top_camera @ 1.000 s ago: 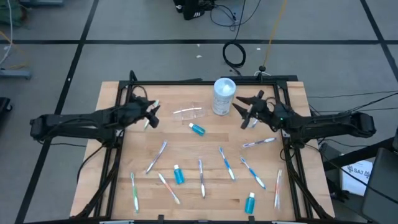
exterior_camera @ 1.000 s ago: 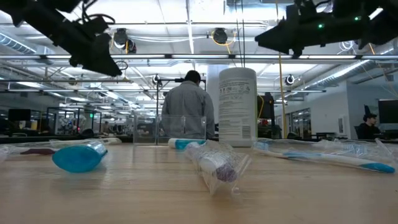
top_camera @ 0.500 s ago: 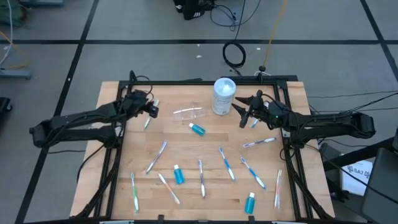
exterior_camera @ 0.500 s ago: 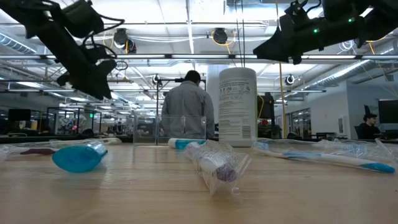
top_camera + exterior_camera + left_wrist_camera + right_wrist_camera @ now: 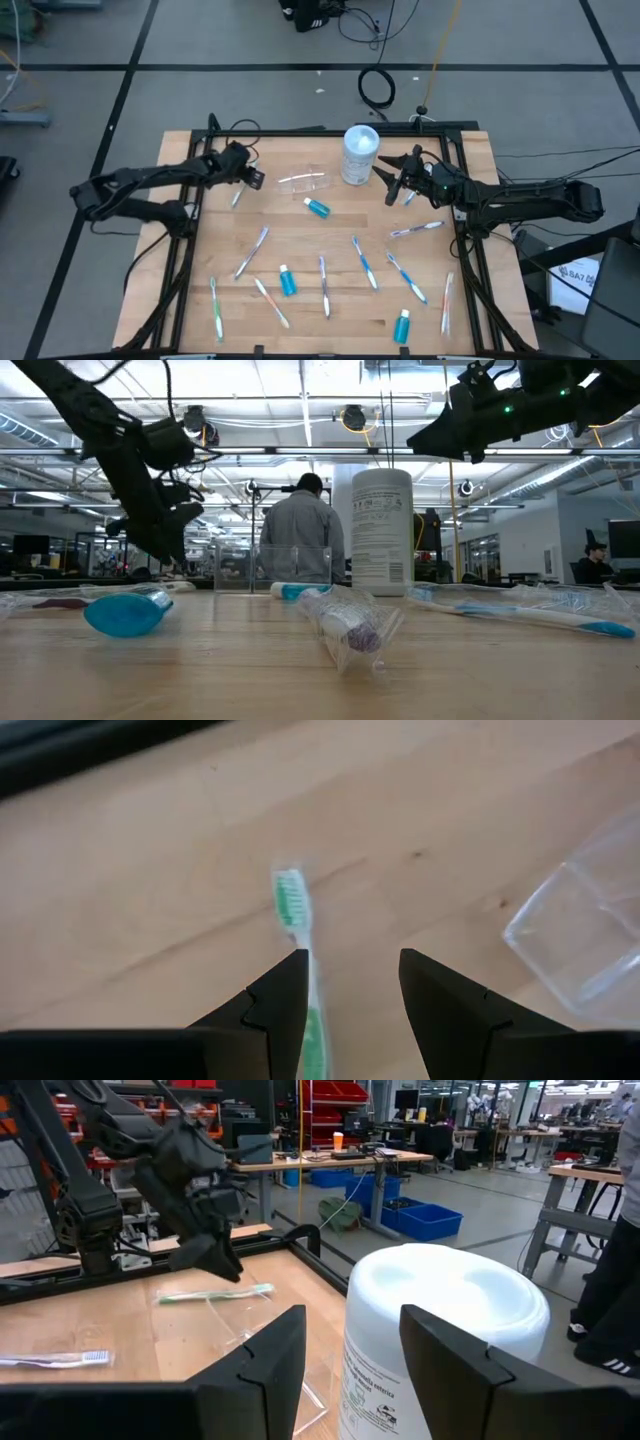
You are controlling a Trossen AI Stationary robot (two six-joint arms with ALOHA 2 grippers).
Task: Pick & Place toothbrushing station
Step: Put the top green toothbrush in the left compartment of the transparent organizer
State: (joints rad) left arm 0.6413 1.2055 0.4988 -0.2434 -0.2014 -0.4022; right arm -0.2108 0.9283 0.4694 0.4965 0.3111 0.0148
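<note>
Left wrist view has my left claw [image 5: 350,982] with fingers apart, empty, lined up over the green brush [image 5: 296,925] so the handle runs between them, tumbler [image 5: 585,930] lying just beside. Compared to a second ago I've dropped down and swung out toward the desk's [image 5: 330,240] back left corner. My right claw [image 5: 396,185] hangs apart too, holding nothing, parked near the white container [image 5: 359,154], hardly moved since. Other brushes and paste tubes lie scattered across the desk.
</note>
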